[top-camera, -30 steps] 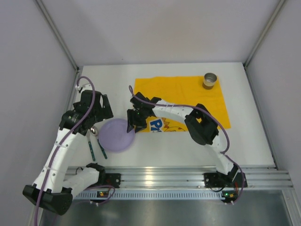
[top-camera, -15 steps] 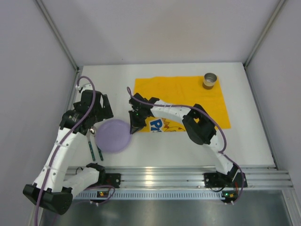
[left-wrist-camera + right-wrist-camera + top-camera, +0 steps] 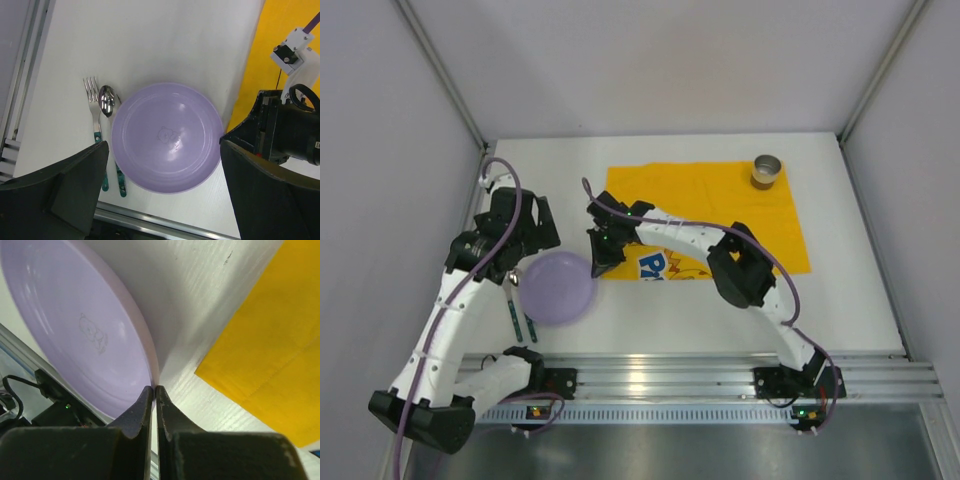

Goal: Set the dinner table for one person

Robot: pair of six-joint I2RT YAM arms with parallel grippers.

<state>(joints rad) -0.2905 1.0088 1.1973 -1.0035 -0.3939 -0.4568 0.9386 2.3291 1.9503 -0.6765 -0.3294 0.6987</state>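
1. The right gripper (image 3: pixel 154 388) has its fingers (image 3: pixel 135 412) pressed almost together, pinching the thin rim of the purple plate (image 3: pixel 80 335) at the tips.
2. The left gripper (image 3: pixel 164 165) stands spread wide and holds nothing. It hangs above the plate, with one finger on each side of it in the left wrist view.
3. The plate lies on the white dinner table (image 3: pixel 720 310), left of the yellow cloth (image 3: pixel 710 200). Its right edge reaches the cloth's near left corner, where the right gripper grips it.
4. A fork (image 3: pixel 92 97) and a spoon (image 3: pixel 106 98) lie side by side just left of the plate, and the plate's edge covers part of the spoon's teal handle.
5. A small metal tin (image 3: pixel 767 171) stands on the cloth's far right corner, well apart from the plate.
6. The ribbed silver rail (image 3: pixel 700 375) runs along the table's near edge, by the arm bases.
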